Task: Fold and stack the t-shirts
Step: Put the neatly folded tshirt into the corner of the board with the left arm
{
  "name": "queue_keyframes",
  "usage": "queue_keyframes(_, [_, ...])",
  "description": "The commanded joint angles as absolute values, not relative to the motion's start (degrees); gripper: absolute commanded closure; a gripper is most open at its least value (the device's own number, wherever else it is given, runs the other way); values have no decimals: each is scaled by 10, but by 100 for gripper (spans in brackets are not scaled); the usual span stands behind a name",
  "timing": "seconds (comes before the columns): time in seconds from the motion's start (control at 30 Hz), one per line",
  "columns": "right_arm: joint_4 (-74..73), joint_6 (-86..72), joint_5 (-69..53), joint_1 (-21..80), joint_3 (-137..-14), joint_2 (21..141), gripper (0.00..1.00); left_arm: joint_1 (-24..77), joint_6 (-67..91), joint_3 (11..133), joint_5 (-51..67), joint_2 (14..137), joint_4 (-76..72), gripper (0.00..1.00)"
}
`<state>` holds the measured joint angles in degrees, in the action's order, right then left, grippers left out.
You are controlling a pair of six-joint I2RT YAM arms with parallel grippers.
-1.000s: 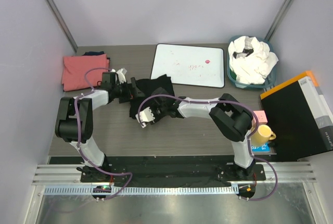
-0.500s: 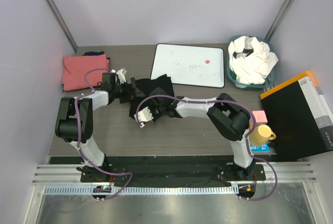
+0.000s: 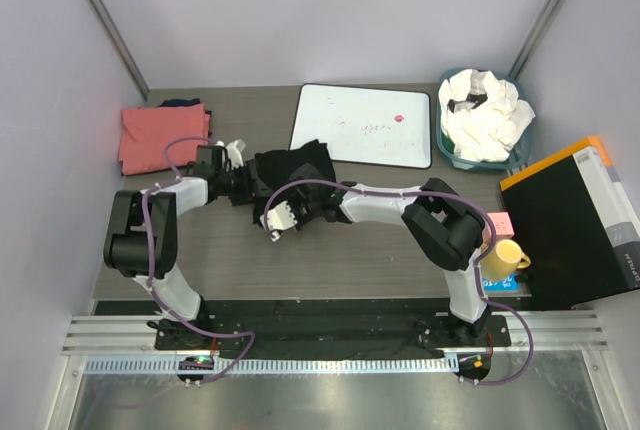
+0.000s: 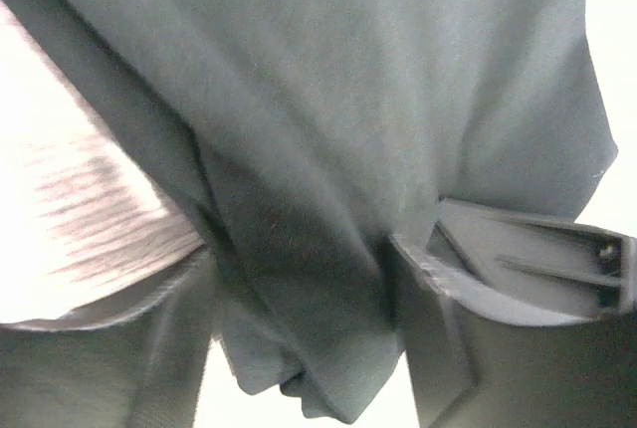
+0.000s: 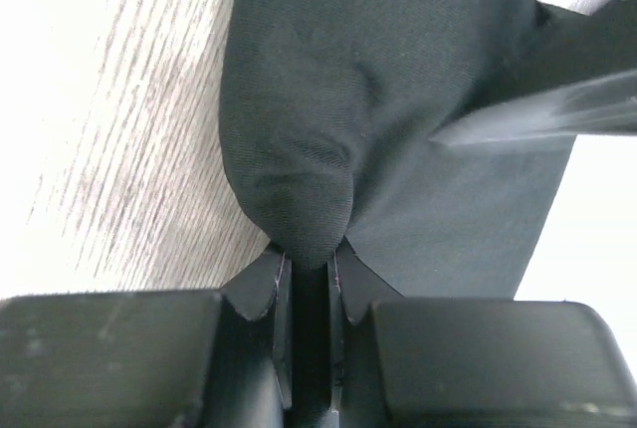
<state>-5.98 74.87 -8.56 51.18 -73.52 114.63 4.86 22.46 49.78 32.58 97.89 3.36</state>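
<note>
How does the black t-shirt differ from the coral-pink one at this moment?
The black t-shirt lies bunched mid-table; the coral-pink t-shirt lies folded flat at the far left corner. The black t-shirt is pinched by the right pincer, with the left pincer open around a fold; nothing touches the coral-pink t-shirt. Both are soft tees on the table.
</note>
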Motion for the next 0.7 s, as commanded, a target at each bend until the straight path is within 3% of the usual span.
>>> queue_keyframes(0.0, [-43,757,-67,505,-760,1107,99,54,227,485,334,994,82,45])
queue_keyframes(0.03, [-41,757,-67,505,-760,1107,99,56,229,490,338,1007,81,59])
queue_keyframes(0.1, [-37,753,-68,506,-762,1107,99,64,230,505,339,1020,81,71])
queue_keyframes(0.13, [-36,752,-68,505,-763,1107,98,67,229,511,337,1026,79,89])
queue_keyframes(0.17, [-35,751,-66,505,-764,1107,98,70,229,514,333,1036,79,99])
queue_keyframes(0.23, [-33,750,-66,505,-764,1107,96,75,230,523,326,1045,77,100])
queue_keyframes(0.27, [-34,750,-65,506,-763,1106,89,77,231,526,326,1052,80,100])
queue_keyframes(0.3, [-35,746,-64,506,-763,1105,63,79,233,542,323,1055,90,100])
queue_keyframes(0.43, [-49,737,-67,505,-755,1093,38,80,219,585,324,1029,169,100])
queue_keyframes(0.47, [-50,729,-67,505,-752,1089,19,80,209,604,319,1021,182,100])
queue_keyframes(0.53, [-60,710,-72,505,-745,1076,1,80,169,629,295,1009,229,100])
queue_keyframes(0.67, [-107,666,-97,497,-745,1048,0,77,128,698,269,1007,293,100])
